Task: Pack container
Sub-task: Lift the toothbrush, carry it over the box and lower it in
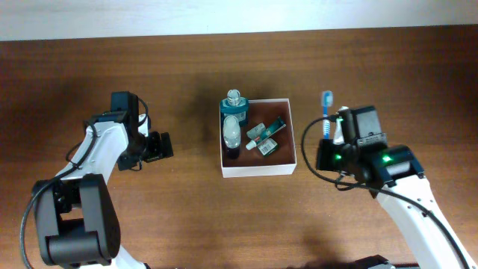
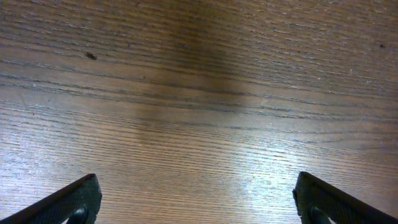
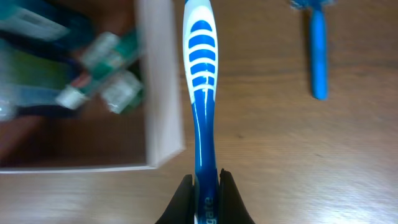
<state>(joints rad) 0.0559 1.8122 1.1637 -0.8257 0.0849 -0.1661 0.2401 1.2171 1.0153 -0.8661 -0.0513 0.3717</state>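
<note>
The container (image 1: 258, 169) is a square white-walled box with a reddish-brown inside at the table's middle. It holds a teal bottle (image 1: 234, 105), a white-capped bottle (image 1: 232, 132) and small tubes (image 1: 267, 135). My right gripper (image 3: 207, 180) is shut on a blue and white toothbrush (image 3: 199, 74), held just right of the container's near right corner (image 3: 163, 124). In the overhead view that gripper (image 1: 326, 155) sits right of the container and hides only the handle end of the held brush. My left gripper (image 2: 196, 199) is open and empty over bare wood, left of the container (image 1: 158, 146).
A blue razor (image 1: 326, 116) lies on the table right of the container, beyond my right gripper; it also shows in the right wrist view (image 3: 318, 56). A pale wall strip runs along the table's far edge (image 1: 239, 19).
</note>
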